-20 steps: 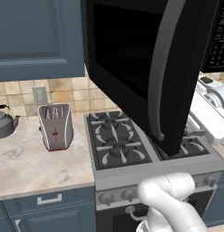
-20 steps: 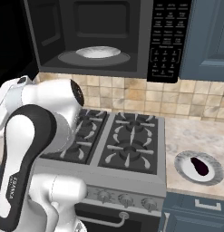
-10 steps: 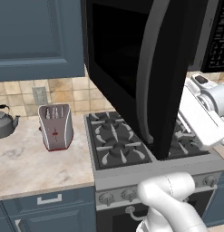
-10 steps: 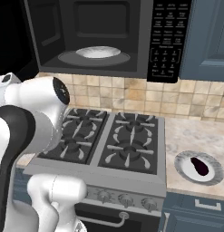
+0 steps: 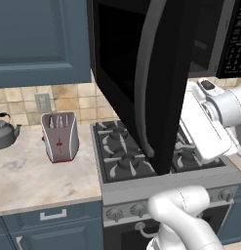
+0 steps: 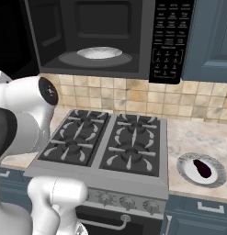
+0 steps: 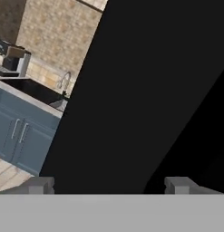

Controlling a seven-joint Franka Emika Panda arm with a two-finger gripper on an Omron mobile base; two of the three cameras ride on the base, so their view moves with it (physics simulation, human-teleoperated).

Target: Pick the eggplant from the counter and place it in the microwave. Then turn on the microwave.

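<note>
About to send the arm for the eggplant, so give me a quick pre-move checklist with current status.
1. Microwave door open: ok.
2. Turntable plate bare, room for the eggplant: ok.
3. Eggplant located, lying on a round plate on the counter right of the stove: ok.
4. Gripper open and holding nothing: ok.
5. Gripper near the eggplant: not ok, it faces the dark door.
6. Clear swing path past the door: cannot tell.

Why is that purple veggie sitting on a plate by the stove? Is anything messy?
Nothing is spilled or broken. The eggplant lies on a small plate on the counter, and the microwave door hangs open.
</note>
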